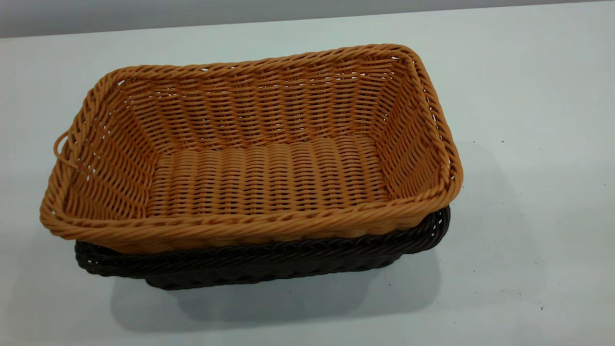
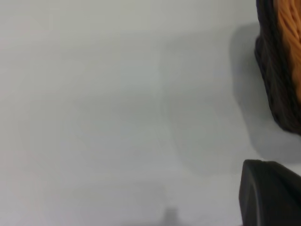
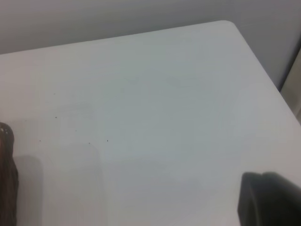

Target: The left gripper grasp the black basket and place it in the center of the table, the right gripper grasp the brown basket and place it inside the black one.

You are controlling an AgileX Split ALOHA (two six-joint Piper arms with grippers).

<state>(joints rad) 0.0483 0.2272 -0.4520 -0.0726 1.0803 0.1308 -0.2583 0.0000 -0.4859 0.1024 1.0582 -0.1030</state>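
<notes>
Orange-tan rectangular woven wicker brown basket [image 1: 269, 178] sits nested inside the very dark brown-black woven wicker black basket [image 1: 269, 264], upright, slightly skewed so its rim overhangs the dark rim at the exterior view's left. Only the dark basket's braided rim and a strip of lower wall show under the tan one. Small loop [image 1: 61, 149] sticks out from the tan basket's left short end. Both stand near the middle of the plain white-grey table [image 1: 528, 192], which has a few dark specks. Neither arm appears in the exterior view. Left wrist view: black part of the left gripper [image 2: 270, 194] at the picture's edge, over bare table, stacked baskets well apart from it; cannot tell if its fingers are apart or together. Right wrist view: black part of the right gripper [image 3: 270, 200] over bare table near a table corner; fingers' state cannot be told.
</notes>
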